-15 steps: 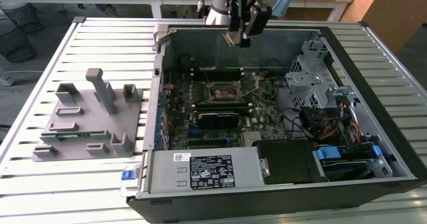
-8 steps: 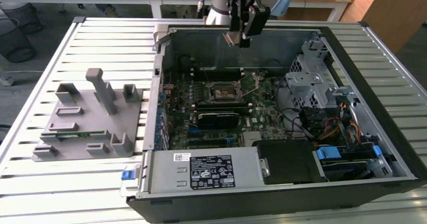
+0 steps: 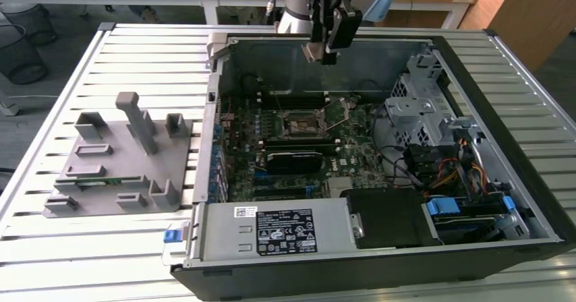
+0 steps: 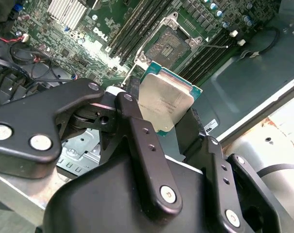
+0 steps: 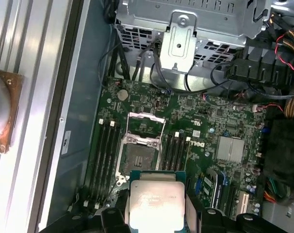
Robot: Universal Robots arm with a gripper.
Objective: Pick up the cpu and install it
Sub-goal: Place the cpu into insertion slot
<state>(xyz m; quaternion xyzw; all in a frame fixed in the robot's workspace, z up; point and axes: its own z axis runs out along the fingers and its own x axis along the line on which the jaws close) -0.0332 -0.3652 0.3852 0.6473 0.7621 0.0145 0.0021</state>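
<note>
The jaws are closed on the cpu [image 4: 166, 104], gripping its edges — its silvery top shows in the second wrist view — at the upper centre of the exterior view, above the computer case [image 3: 378, 275] and clear of the socket [image 5: 137, 145]

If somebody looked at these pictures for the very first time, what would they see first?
Probably the shiny silver cpu, pinched between the gripper's black fingers above the green motherboard. Next comes the open socket on that board. Then there is the big open computer case lying on the slatted table, with a grey holder tray at the exterior view's left.
</note>
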